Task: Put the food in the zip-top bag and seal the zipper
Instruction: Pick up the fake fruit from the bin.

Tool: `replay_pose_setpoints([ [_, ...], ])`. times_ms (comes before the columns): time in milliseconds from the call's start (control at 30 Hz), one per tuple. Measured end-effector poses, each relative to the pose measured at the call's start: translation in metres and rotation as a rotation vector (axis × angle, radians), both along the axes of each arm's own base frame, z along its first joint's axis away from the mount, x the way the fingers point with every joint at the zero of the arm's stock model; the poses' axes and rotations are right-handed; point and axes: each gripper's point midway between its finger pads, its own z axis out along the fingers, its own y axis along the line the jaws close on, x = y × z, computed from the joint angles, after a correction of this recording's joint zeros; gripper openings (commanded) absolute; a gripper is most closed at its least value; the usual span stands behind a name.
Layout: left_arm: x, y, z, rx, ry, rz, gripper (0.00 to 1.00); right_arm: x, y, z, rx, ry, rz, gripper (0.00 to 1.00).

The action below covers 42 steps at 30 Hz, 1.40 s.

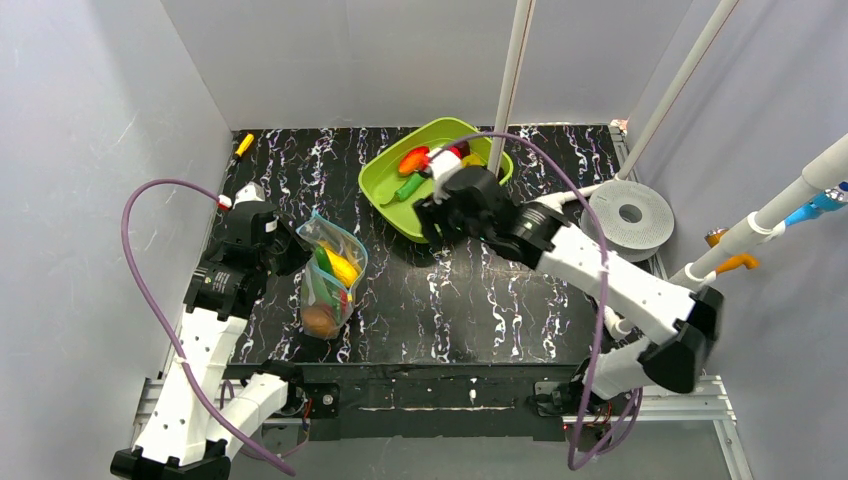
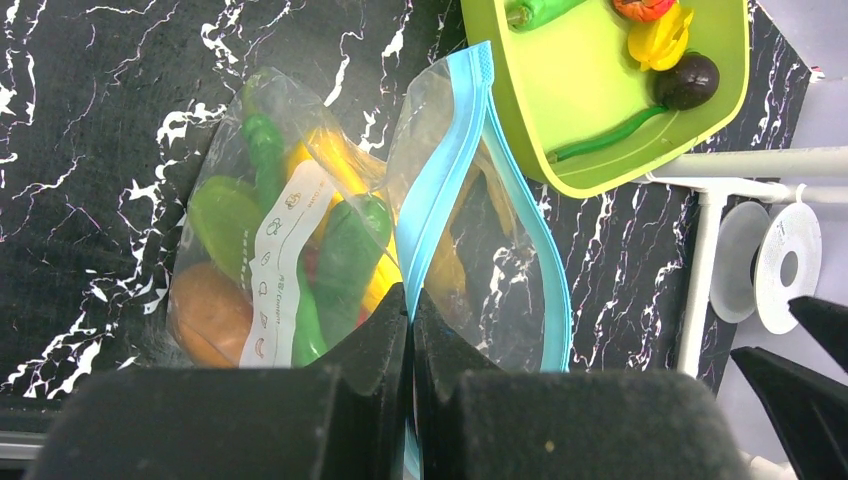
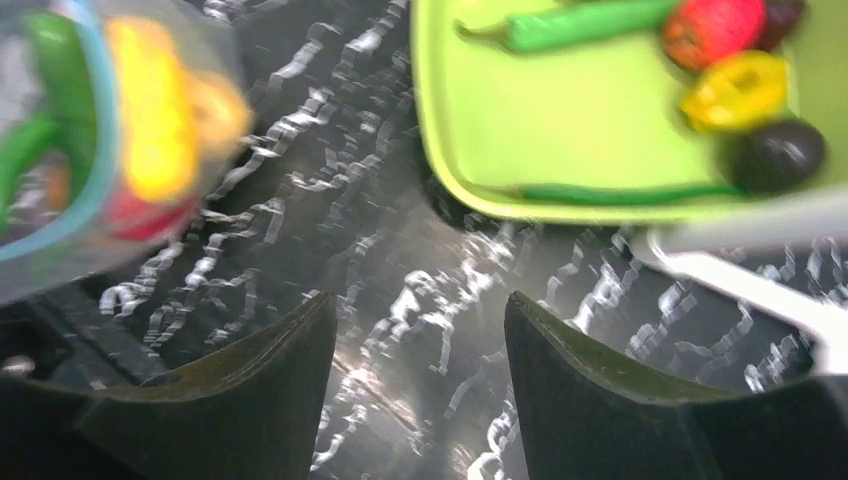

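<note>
The clear zip-top bag [image 1: 333, 275] lies on the black marbled table with its mouth gaping, and it holds yellow, green and orange food [image 2: 345, 255]. My left gripper [image 2: 411, 295] is shut on the near lip of the blue-teal zipper [image 2: 440, 170]. The other lip [image 2: 545, 260] bows away from it. More food sits in the lime-green tray [image 3: 560, 120]: a green chili [image 3: 590, 25], a red piece [image 3: 715, 28], a yellow piece [image 3: 745, 88] and a dark brown one [image 3: 775, 155]. My right gripper [image 3: 420, 305] hangs open and empty over the table, between the bag [image 3: 100, 130] and the tray.
A grey spool [image 1: 630, 212] lies at the table's right edge. White poles [image 1: 510, 80] rise behind the tray [image 1: 375, 190]. A small yellow item [image 1: 244, 144] lies at the back left corner. Grey walls enclose the left and back sides.
</note>
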Motion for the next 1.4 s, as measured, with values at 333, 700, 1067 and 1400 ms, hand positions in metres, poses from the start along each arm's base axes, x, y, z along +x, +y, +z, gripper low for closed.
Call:
replay_pose_setpoints([
  [333, 0.001, 0.000, -0.002, 0.002, 0.002, -0.001, 0.00, 0.040, -0.140, -0.073, 0.024, 0.039, -0.469, 0.70],
  [700, 0.001, -0.001, -0.003, 0.001, 0.004, -0.004, 0.00, 0.095, -0.213, -0.131, 0.174, 0.309, -0.835, 0.60],
  [1067, -0.003, 0.000, -0.002, 0.002, 0.006, -0.003, 0.00, 0.230, -0.201, -0.101, 0.323, 0.362, -0.792, 0.70],
  [1400, -0.005, 0.001, -0.002, 0.006, 0.013, -0.004, 0.00, 0.286, -0.180, -0.143, 0.255, 0.437, -0.731, 0.68],
])
